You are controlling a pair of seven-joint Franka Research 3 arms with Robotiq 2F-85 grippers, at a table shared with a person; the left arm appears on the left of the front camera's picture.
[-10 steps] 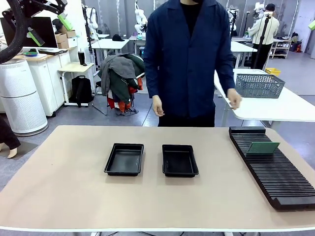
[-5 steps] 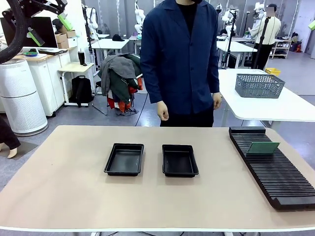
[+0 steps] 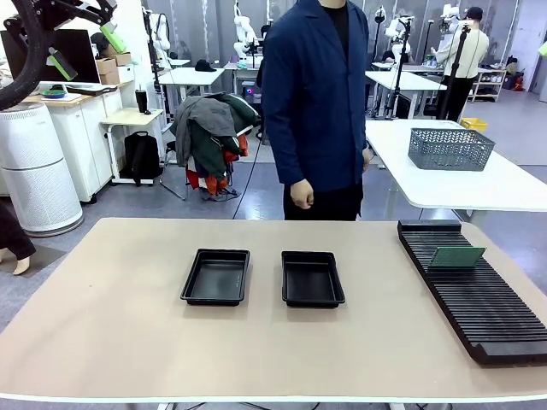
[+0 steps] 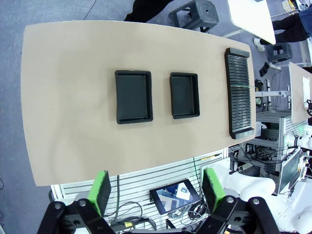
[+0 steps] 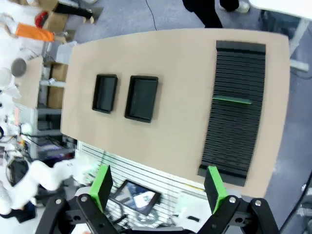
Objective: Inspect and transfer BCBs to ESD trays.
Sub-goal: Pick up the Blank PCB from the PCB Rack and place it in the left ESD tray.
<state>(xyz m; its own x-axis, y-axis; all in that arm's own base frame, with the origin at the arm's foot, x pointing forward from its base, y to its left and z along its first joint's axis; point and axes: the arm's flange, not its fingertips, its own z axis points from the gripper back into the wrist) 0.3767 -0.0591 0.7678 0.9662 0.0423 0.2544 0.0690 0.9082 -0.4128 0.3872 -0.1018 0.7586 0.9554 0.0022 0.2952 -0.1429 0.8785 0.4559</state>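
Two ESD trays (image 3: 216, 276) (image 3: 313, 278) lie side by side mid-table, both with bare floors. One green BCB (image 3: 457, 256) stands on edge in a slot of the long black rack (image 3: 474, 299) at the right. From high above, the left wrist view takes in the trays (image 4: 133, 96) (image 4: 184, 95) and the BCB (image 4: 241, 87) as a thin line. My left gripper (image 4: 157, 191) is open and holds nothing; it hangs raised at the top left (image 3: 85, 51). My right gripper (image 5: 158, 187) is open too, high over the trays (image 5: 105, 92) (image 5: 142, 98) and the BCB (image 5: 232, 100).
A person in a dark blue coat (image 3: 316, 102) stands at the far edge of the table, hands hanging apart from the trays. The rack runs along the table's right side (image 5: 234, 112). A white table with a grey basket (image 3: 450, 147) stands behind.
The person has turned sideways and shifted a little behind the table. My right gripper has turned slightly; my left arm, the trays and the board stay where they were.
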